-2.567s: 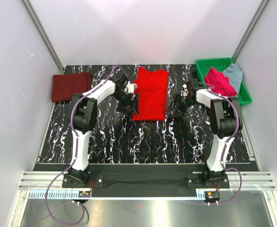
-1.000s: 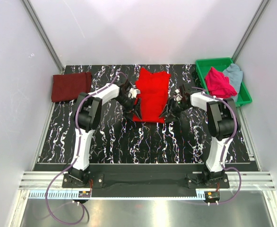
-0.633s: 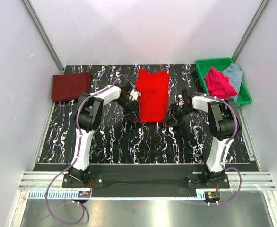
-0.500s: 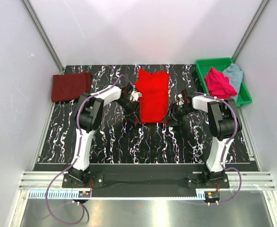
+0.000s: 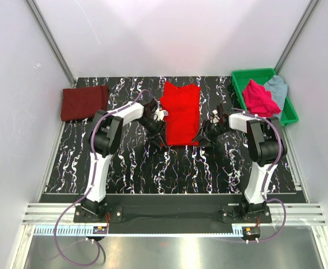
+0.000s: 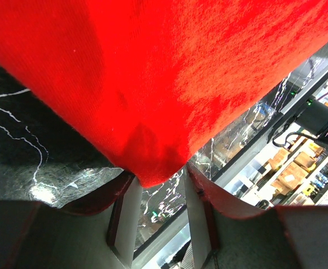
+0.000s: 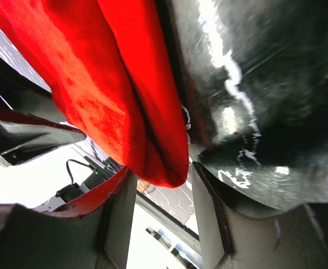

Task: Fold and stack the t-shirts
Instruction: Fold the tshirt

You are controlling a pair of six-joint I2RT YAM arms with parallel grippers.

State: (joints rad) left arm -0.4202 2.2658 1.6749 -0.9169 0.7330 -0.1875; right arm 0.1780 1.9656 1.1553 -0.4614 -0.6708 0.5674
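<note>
Now narrower red t-shirt (image 5: 181,115), left gripper (image 5: 159,140) tightened

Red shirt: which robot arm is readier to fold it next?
Probably both together. The left tool has the red shirt corner between its fingers; the right tool has the opposite near corner. Neither looks better placed.

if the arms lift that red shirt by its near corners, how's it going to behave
Probably floppy: the red shirt is thin knit cloth lying flat and folded, so it should sag between the left gripper and right gripper. Its loose layers may slip apart. It looks light.
</note>
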